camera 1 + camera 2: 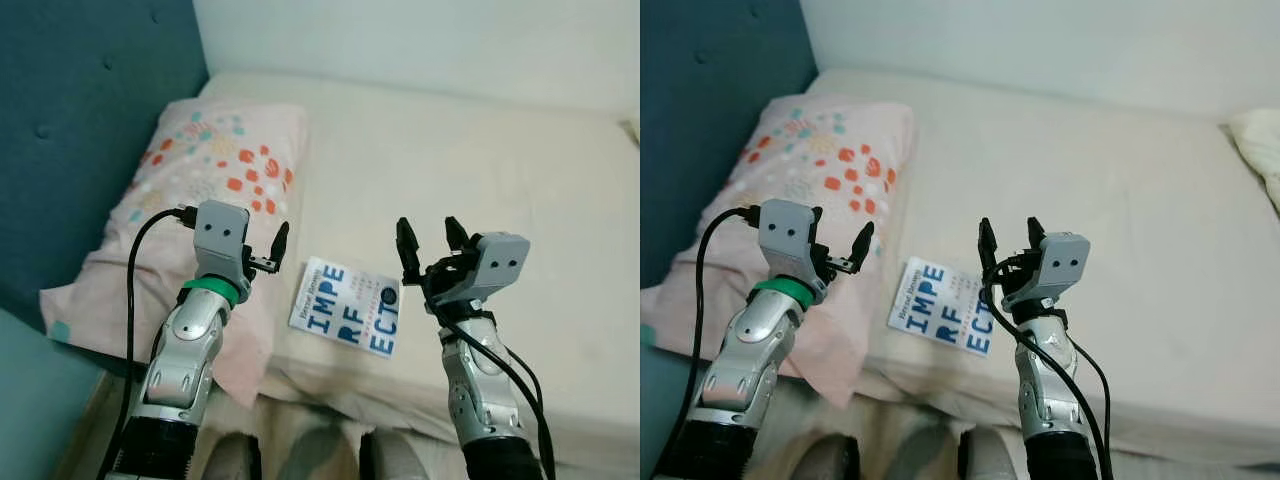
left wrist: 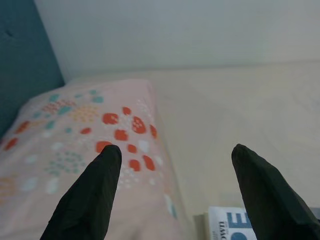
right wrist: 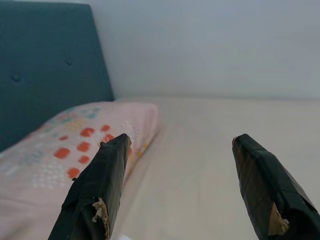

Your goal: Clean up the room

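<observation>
Left end effector [image 1: 268, 250] and right end effector [image 1: 427, 243] raised above the near edge of the bed [image 1: 480, 170], fingers of each spread apart, gripping nothing. Between them, flat on the bed near that edge, just beside the pillow [image 1: 190, 200]: one book [image 1: 345, 305]. Approach step, by the look of it; next, lowering one end effector to pinch the book's edge. Count: one book, one patterned pillow, one bed, one blue headboard [image 1: 80, 110].

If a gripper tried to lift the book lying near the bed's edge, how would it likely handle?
The book looks thin and lies flat on the soft mattress, so fingers would probably struggle to get under it. Its cover seems glossy, so it may slip. It looks light, perhaps slightly flexible. Both the left gripper and right gripper are open above the bed.
</observation>
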`<state>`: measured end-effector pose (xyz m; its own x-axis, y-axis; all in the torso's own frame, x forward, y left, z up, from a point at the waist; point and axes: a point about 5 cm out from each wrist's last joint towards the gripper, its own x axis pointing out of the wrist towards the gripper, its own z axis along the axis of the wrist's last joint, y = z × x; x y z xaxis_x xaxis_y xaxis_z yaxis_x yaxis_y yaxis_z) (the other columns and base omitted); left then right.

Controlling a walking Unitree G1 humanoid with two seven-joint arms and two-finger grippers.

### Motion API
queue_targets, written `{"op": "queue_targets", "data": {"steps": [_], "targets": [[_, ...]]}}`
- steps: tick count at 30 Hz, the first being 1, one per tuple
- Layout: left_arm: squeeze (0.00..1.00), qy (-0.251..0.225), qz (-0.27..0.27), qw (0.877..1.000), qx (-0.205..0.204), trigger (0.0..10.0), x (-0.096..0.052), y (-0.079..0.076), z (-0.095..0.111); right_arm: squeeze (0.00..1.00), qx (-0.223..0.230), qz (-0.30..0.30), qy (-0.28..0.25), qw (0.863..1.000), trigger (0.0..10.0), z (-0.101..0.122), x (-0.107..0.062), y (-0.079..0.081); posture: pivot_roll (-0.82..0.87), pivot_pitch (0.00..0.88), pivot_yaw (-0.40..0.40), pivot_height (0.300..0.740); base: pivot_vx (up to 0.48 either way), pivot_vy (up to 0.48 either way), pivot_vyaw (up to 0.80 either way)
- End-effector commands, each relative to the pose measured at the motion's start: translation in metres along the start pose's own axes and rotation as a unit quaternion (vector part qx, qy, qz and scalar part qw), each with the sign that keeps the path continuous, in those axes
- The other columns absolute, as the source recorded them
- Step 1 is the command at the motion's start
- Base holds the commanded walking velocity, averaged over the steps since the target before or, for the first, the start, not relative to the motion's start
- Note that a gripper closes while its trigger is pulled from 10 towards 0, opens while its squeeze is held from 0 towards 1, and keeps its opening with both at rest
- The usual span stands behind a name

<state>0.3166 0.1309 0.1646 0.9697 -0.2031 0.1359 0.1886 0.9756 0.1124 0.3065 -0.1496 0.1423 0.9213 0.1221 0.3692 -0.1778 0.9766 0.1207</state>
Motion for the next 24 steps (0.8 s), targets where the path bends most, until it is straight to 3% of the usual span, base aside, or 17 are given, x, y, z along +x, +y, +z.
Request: {"op": "queue_targets", "data": {"steps": [1,13,24], "targets": [[0.0,0.034,0.005,0.999,0.007,10.0,-0.005,0.0,-0.02,0.0,-0.009,-0.011,0.024,1.0,10.0,-0.008,-0.007,-0.005,0.04,0.045,-0.001,0.701,0.0,0.0,0.0],[0.0,0.058,0.008,0.998,0.009,10.0,-0.011,-0.001,-0.035,0.0,-0.017,-0.026,0.06,0.998,10.0,-0.025,-0.019,-0.008,0.05,0.052,-0.001,0.711,0.0,0.0,0.0],[0.0,0.051,0.007,0.999,0.011,10.0,-0.011,-0.003,-0.033,0.0,-0.016,-0.028,0.063,0.998,10.0,-0.027,-0.019,-0.006,0.05,0.053,0.002,0.711,-0.371,0.0,0.0]]}}
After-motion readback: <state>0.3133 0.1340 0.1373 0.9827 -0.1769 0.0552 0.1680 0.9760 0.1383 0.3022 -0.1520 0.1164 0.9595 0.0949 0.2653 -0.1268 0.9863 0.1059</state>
